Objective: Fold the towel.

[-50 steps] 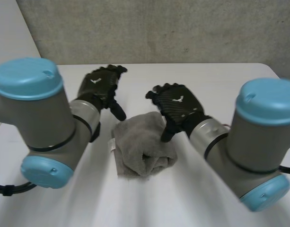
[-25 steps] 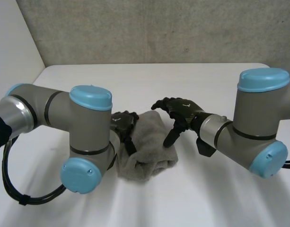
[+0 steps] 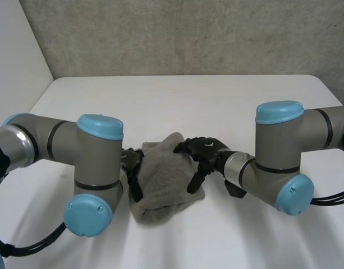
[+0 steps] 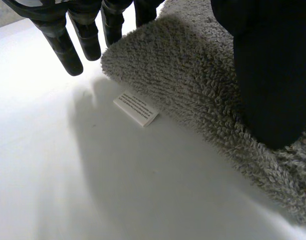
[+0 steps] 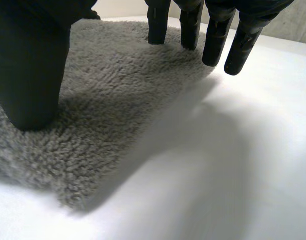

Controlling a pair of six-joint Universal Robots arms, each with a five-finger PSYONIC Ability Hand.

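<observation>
Sitting mid-tabletop (image 3: 177,101), a bit toward the near edge: grey towel (image 3: 163,179), thick looped terry, bunched into a rounded lump with a soft fold along its near side. White rectangular label (image 4: 136,109) with fine print lies flat on the tabletop, poking out from under the towel's left edge. Left hand (image 3: 132,162) at that left edge: fingers (image 4: 60,40) straight and spread, tips just off the pile, thumb (image 4: 270,75) over the cloth, nothing pinched. Right hand (image 3: 204,151) at the right edge: fingers straight, apart, above the pile; thumb tip resting on the terry, no clamp.
</observation>
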